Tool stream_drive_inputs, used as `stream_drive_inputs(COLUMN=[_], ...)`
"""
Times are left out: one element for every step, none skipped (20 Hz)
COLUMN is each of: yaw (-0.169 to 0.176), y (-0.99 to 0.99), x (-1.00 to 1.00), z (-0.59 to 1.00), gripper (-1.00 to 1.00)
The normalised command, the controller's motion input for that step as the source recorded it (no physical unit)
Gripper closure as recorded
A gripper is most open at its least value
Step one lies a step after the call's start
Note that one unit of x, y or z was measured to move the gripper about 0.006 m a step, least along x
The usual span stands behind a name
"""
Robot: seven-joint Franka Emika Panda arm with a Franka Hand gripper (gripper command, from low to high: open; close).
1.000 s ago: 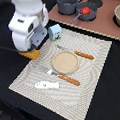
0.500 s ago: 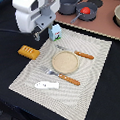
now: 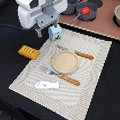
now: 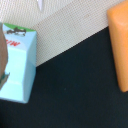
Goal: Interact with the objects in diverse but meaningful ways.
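The end effector [image 3: 40,29], its fingers spread wide open, hangs just beside the upright milk carton [image 3: 55,32] on the striped mat [image 3: 90,77], with the bread loaf [image 3: 27,52] lying near it on the dark desk [image 3: 8,64].

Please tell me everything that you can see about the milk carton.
The milk carton is a small toy box, white with light blue sides and a little dark print; what it is made of cannot be told. It stands upright on the striped placemat, near the mat's far corner toward the exterior view's left. The end effector hangs just beside it; whether they touch cannot be told. The wrist view shows one pale blue side with some red lettering.
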Motion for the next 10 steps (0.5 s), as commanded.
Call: stream_drive_inputs(yaw=[-0.121,-0.114,-0.092,-0.080,-0.066,-0.061,-0.064,-0.063,-0.064,-0.065], y=[0.30,0.33,0.36,0.35,0.36,0.37,0.35,0.30,0.30,0.28], x=[0.27,0.26,0.31,0.37,0.45,0.55,0.52,0.47,0.46,0.45], z=[0.00,0.00,0.03,0.11,0.20,0.29,0.26,0.21,0.15,0.14], gripper=[-1.00,-1.00,-1.00,-1.00,-1.00,-1.00,-1.00,-1.00,-1.00,-1.00])
